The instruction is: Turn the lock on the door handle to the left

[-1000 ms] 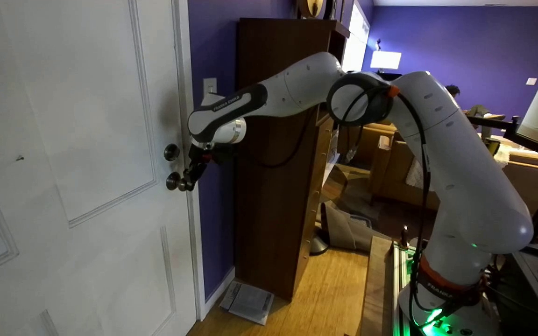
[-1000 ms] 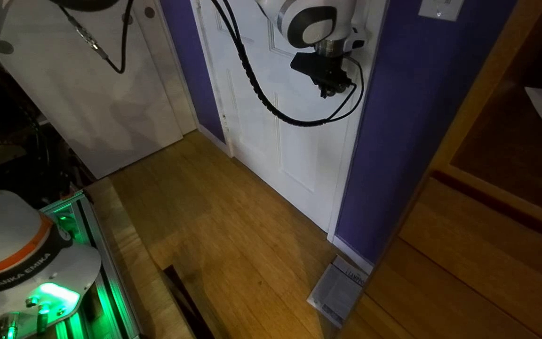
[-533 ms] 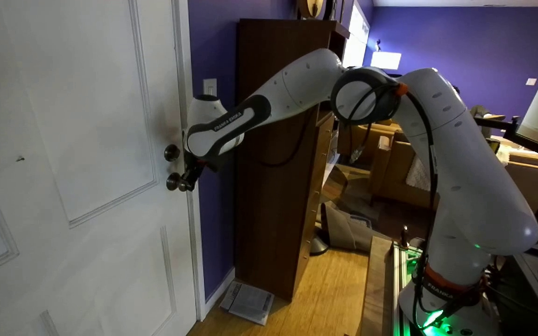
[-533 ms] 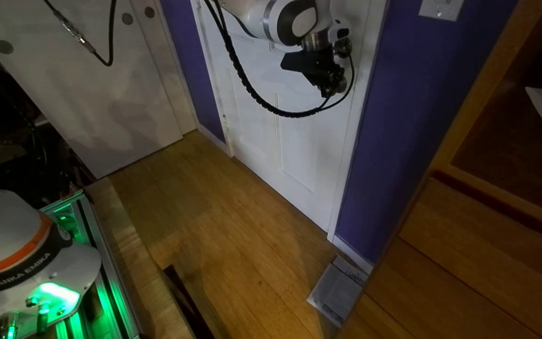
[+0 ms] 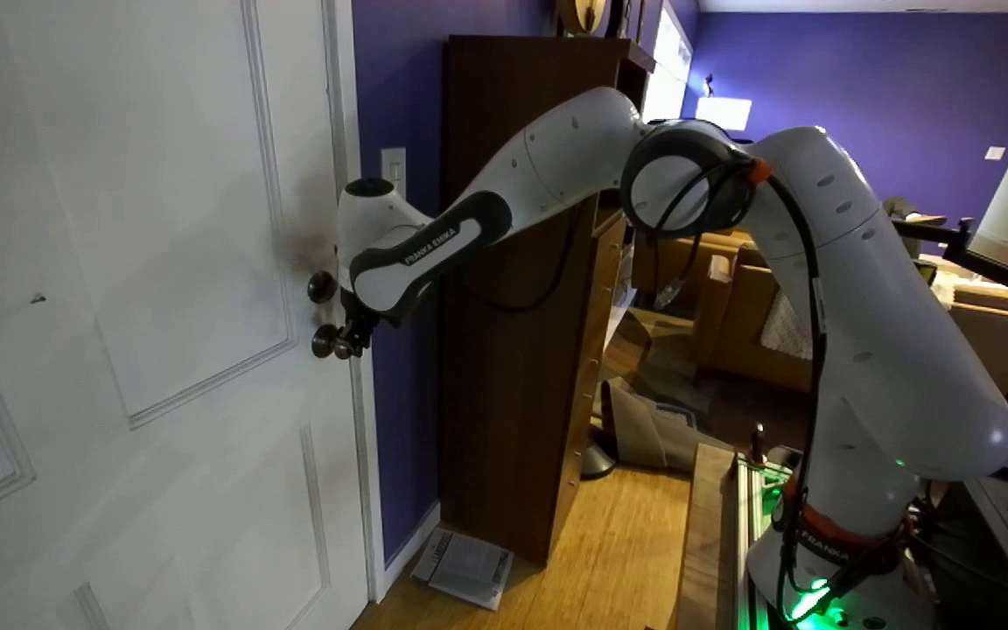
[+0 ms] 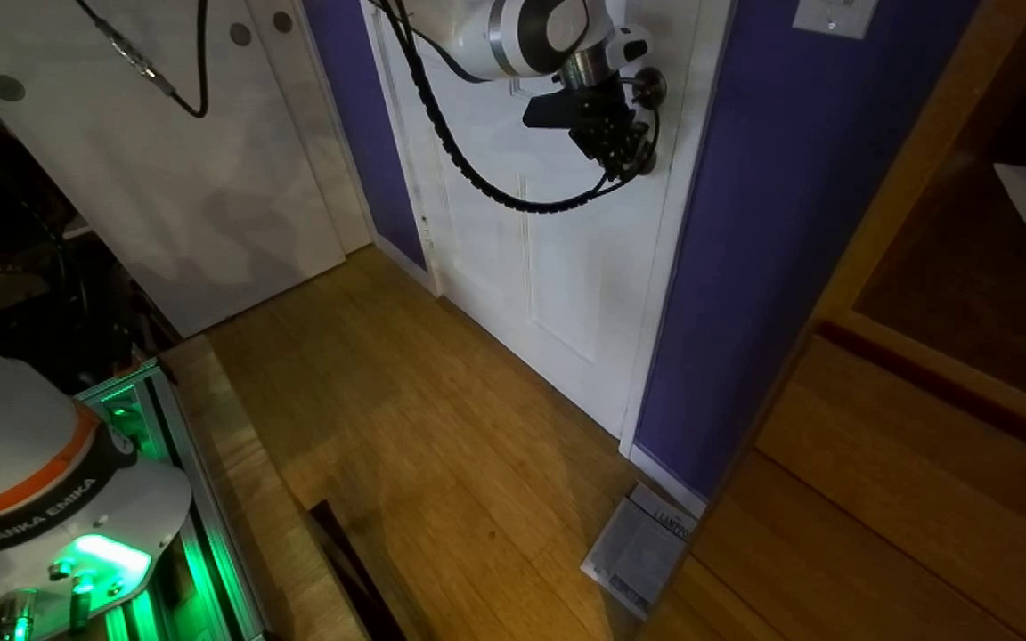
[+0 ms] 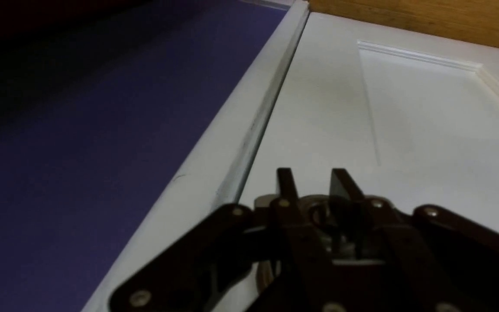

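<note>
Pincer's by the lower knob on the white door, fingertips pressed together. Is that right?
Not quite: the fingertips are apart, a gap showing between them in the wrist view. The pincer is by the lower knob on the white door, as you say.

Newspaper (image 5: 464, 567) on floor (image 5: 618, 534) beside cabinet (image 5: 508, 376)

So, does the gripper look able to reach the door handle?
Likely yes: the gripper is open right by the door handle, with nothing visible in between; whether they touch is unclear.
</note>
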